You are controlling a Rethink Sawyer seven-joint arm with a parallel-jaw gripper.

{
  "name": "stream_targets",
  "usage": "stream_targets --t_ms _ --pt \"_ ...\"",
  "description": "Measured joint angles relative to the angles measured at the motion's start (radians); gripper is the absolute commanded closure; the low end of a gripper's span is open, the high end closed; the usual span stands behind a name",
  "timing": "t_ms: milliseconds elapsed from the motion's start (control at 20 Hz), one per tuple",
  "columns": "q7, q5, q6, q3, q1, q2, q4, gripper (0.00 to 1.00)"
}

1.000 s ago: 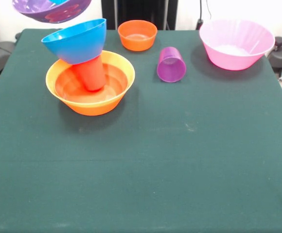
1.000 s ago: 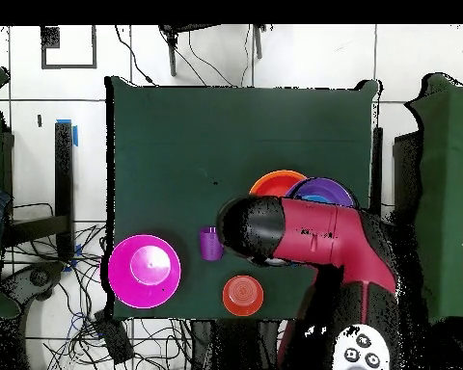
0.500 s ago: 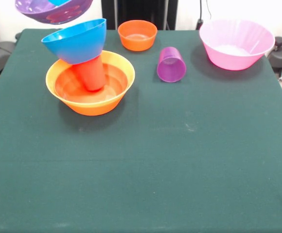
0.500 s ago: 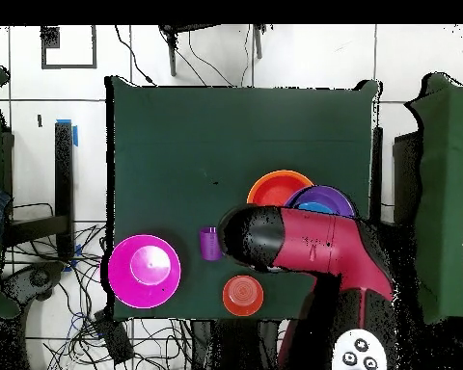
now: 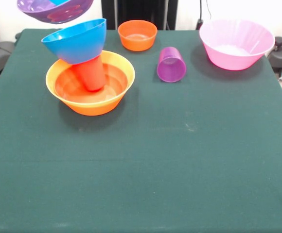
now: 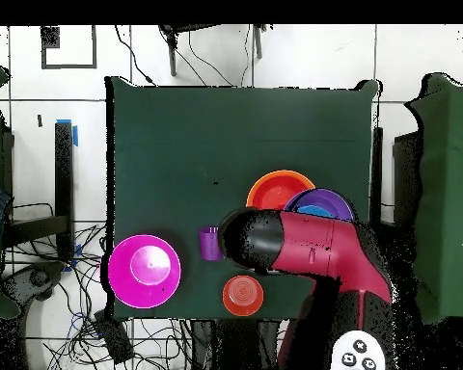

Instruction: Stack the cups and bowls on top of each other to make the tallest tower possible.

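The tower stands at the left of the front view. A large orange bowl [image 5: 90, 108] holds a darker red-orange shallow bowl [image 5: 69, 91]. An upright red cup [image 5: 90, 74] stands in it, and a large blue bowl [image 5: 77, 41] sits tilted on the cup. A purple bowl [image 5: 53, 10] hangs in the air above the tower at the top edge, with something light blue [image 5: 59, 2] in it. The gripper that holds it is hidden above the picture's edge. In the overhead view the purple bowl [image 6: 324, 203] pokes out from under the arm [image 6: 308, 252], next to the large orange bowl [image 6: 272, 184].
A small orange bowl [image 5: 137, 35] stands at the far middle. A translucent purple cup [image 5: 171, 64] lies on its side next to it. A large pink bowl [image 5: 236, 43] stands at the far right. Cables lie off the table's right edge.
The purple bowl has drifted slightly to the right and down at the front view's top edge. The arm has shifted a little in the overhead view. The tower has not moved.
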Motion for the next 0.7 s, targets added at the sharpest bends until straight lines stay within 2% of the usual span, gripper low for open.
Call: stream_targets --t_ms 700 --pt "0.019 0.010 -0.127 0.000 0.000 0.058 0.061 1.00"
